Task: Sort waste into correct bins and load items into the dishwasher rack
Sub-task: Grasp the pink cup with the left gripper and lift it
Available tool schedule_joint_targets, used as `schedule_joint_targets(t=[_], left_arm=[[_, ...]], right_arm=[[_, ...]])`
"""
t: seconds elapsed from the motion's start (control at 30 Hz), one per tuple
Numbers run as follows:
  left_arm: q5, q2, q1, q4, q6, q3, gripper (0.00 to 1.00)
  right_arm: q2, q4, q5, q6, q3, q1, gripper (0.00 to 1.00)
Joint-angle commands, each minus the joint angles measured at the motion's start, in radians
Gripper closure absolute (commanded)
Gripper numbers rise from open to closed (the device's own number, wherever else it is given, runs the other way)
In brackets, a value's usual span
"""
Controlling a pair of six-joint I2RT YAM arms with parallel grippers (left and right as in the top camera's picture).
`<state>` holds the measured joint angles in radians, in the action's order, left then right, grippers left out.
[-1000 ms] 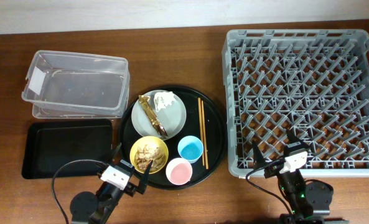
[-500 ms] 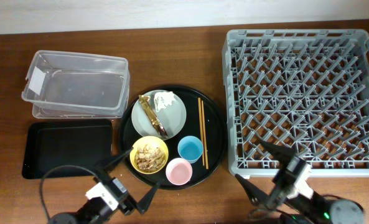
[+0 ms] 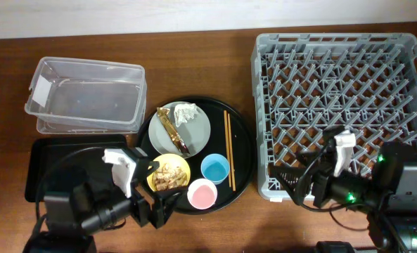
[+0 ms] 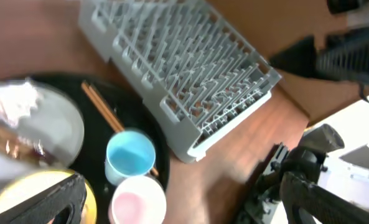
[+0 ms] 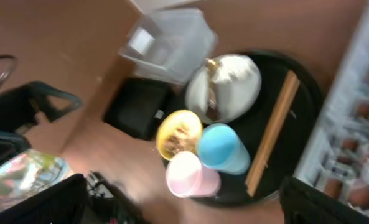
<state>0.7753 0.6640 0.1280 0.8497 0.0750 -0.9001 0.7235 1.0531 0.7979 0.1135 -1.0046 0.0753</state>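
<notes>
Large grey lattice dishwasher rack (image 3: 342, 105) sits on the right of the bench (image 3: 194, 63). Clear plastic tub (image 3: 85, 98) and shallow black rectangular tray (image 3: 60, 151) on the left, round black tray (image 3: 242, 151) between.

Pale grey round plate (image 3: 197, 130) at its back holds the long gold wrapper (image 3: 173, 131) and white tissue (image 3: 186, 112). Yellow bowl (image 3: 183, 167) with beige scraps (image 3: 167, 176) is front-left, light blue cup (image 3: 215, 169) and pink cup (image 3: 202, 193) beside it. Thin wooden chopsticks (image 3: 229, 149) lie front-to-back, rack side.

The left end effector (image 4: 181, 193) is spread wide, empty, at the bowl's front-left: nearer arm for waste. The right end effector (image 5: 184, 186) is likewise agape, at the rack's front-left corner, with the cups between it and the plate.

Bowl (image 3: 169, 173), blue cup (image 3: 215, 169), pink cup (image 3: 202, 193) close together; far rows of rack (image 3: 342, 77) unobstructed.
</notes>
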Motion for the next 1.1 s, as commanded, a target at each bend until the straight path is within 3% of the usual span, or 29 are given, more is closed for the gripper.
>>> schedule_joint_targets(t=[0.0, 0.1, 0.2, 0.27, 0.37, 0.53, 0.63, 0.67, 0.77, 0.8, 0.93, 0.97, 1.0, 1.07], left_arm=[[-0.208, 0.111, 0.101, 0.095, 0.097, -0.016, 0.08], [-0.411, 0.290, 0.319, 0.104, 0.180, -0.016, 0.32], [-0.610, 0.468, 0.540, 0.101, 0.291, -0.016, 0.44], [-0.645, 0.541, 0.634, 0.078, 0.338, -0.016, 0.58], [-0.725, 0.647, 0.765, -0.017, 0.407, -0.016, 0.66], [-0.755, 0.780, 0.835, -0.057, 0.411, -0.016, 0.68], [-0.772, 0.827, 0.838, -0.063, 0.437, -0.018, 0.99], [-0.764, 0.823, 0.839, -0.059, 0.437, -0.030, 1.00], [-0.640, 0.751, 0.829, 0.122, 0.436, -0.203, 1.00], [-0.638, 0.682, 0.797, 0.220, 0.409, -0.292, 1.00], [-0.480, 0.520, 0.663, 0.204, 0.317, -0.413, 1.00], [-0.353, 0.470, 0.606, 0.144, 0.266, -0.417, 1.00], [-0.120, 0.403, 0.502, 0.045, 0.204, -0.417, 1.00], [0.154, 0.360, 0.409, -0.079, 0.185, -0.417, 1.00]], right_arm=[[-0.006, 0.182, -0.506, 0.114, -0.009, 0.003, 0.02], [-0.006, 0.216, -0.497, 0.086, -0.009, 0.004, 0.02], [-0.005, 0.184, -0.397, 0.086, -0.009, 0.004, 0.03], [-0.005, 0.182, -0.397, 0.086, -0.009, 0.004, 0.04], [-0.005, 0.181, -0.397, 0.086, -0.009, 0.004, 0.05], [-0.005, 0.181, -0.397, 0.086, -0.009, 0.004, 0.05], [-0.005, 0.182, -0.381, 0.086, -0.009, 0.004, 0.05], [-0.005, 0.181, -0.382, 0.086, -0.009, 0.004, 0.05], [-0.005, 0.146, -0.334, 0.011, -0.010, 0.004, 0.02], [-0.005, 0.117, -0.200, -0.063, -0.010, 0.004, 0.02], [-0.005, 0.023, 0.135, -0.110, -0.009, 0.003, 0.08], [-0.005, -0.019, 0.269, -0.110, -0.009, 0.003, 0.09], [-0.005, -0.055, 0.370, -0.109, -0.009, 0.003, 0.09], [-0.005, -0.140, 0.489, -0.066, -0.009, -0.021, 0.09]])
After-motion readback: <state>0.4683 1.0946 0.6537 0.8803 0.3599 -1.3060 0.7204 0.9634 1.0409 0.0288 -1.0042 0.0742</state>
